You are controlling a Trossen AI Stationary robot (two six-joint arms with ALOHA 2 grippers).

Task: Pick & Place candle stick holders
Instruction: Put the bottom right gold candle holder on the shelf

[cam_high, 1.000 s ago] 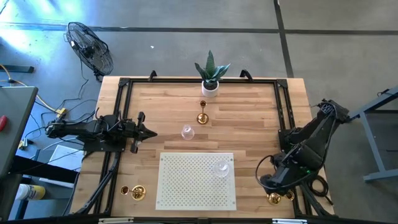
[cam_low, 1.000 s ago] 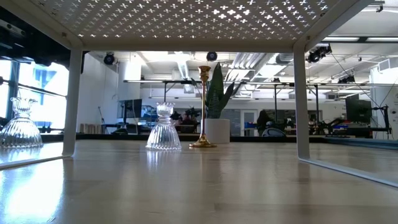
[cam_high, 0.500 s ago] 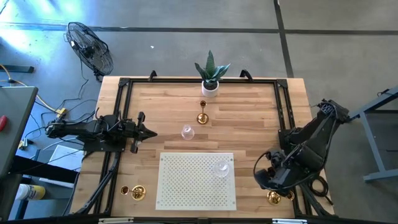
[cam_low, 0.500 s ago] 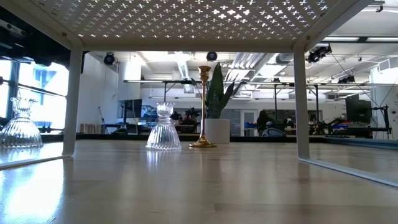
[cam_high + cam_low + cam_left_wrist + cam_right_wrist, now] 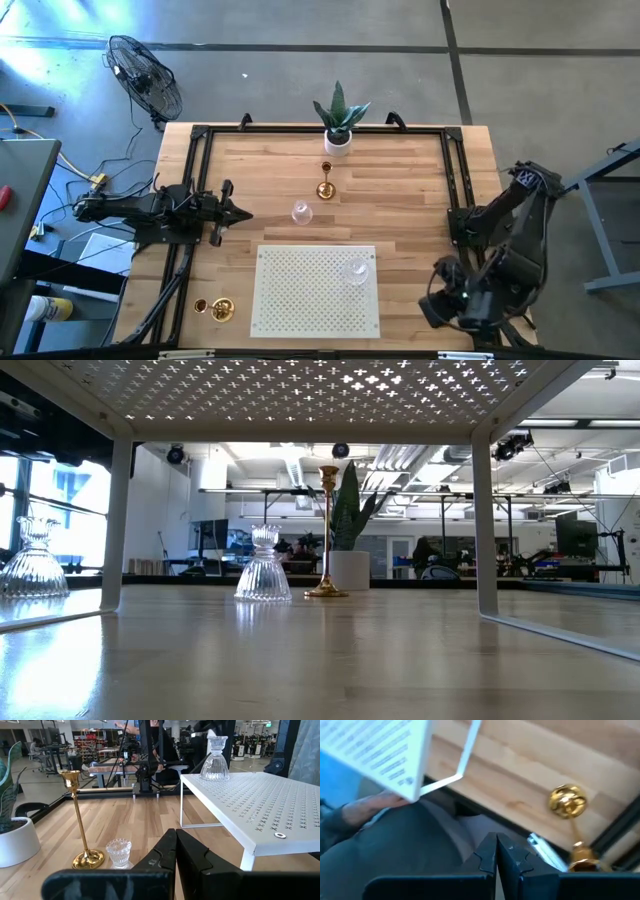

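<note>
A tall gold candle stick holder is standing upright toward the bench's far edge, just in front of the white pot with the green plant, and a clear glass holder is sitting just beside it, nearer the middle. Another glass holder is standing on top of the white perforated stand, near that stand's far right corner. A gold holder is standing upright at the bench's near left corner — and a second gold one is standing at the near right corner, showing only in the right wrist view. The right gripper is hovering just above that corner with its fingers pressed together, holding nothing. The left gripper is waiting at the bench's left edge, pointing inward toward the glass holder — its fingers are closed too, and empty.
</note>
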